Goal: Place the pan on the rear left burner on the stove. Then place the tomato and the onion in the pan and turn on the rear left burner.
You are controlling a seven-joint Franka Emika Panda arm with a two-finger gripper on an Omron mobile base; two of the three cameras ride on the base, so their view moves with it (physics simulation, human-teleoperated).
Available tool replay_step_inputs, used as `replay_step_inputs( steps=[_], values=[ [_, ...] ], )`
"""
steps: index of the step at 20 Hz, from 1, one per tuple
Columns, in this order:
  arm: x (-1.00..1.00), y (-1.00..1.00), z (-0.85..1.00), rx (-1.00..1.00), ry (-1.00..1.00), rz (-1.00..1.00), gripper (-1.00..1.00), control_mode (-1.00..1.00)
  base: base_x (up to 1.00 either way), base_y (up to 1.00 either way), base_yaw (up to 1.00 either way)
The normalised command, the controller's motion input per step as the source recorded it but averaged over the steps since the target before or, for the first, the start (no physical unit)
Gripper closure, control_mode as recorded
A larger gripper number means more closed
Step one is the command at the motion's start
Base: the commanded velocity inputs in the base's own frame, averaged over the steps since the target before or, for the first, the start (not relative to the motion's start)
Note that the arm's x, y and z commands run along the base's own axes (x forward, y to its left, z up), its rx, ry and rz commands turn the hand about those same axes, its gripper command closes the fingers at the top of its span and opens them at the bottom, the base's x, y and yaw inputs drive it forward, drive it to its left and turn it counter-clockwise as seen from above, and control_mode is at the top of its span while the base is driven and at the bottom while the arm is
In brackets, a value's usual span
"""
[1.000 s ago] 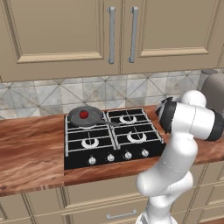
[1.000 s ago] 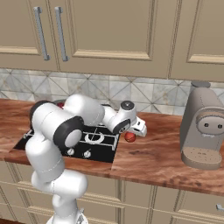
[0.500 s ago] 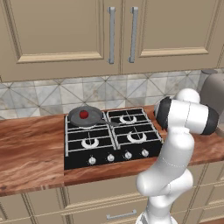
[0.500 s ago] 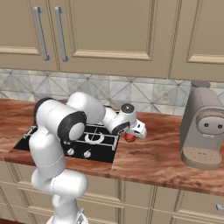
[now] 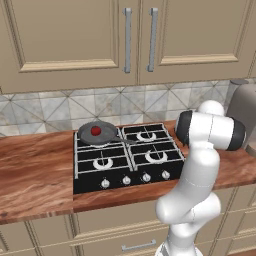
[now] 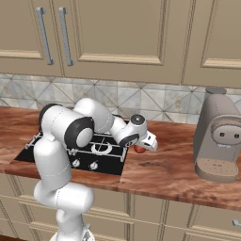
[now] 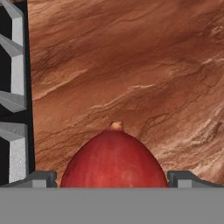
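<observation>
On the table just right of the stove point(image 6: 70, 155), the gripper point(image 7: 113, 177) straddles the red onion point(image 7: 113, 159), jaws spread wide and not yet clamped. The pan point(image 5: 97, 132) already sits on the rear left burner point(image 5: 85, 142) with the tomato point(image 5: 95, 131) inside. Next, I judge, comes closing on the onion, then lifting. Bare wood lies around it; the stove's right edge runs near.

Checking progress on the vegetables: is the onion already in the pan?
No, the onion lies on the wooden counter between the open claw tips, beside the stove.
</observation>
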Motion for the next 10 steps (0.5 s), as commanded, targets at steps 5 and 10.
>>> replay_step_inputs(
  steps=[5,10],
  values=[
    [0.00,0.00,0.00,0.00,0.00,0.00,-1.00,-1.00,0.00,0.00,0.00],
    [0.00,0.00,0.00,0.00,0.00,0.00,1.00,-1.00,0.00,0.00,0.00]
  ],
)
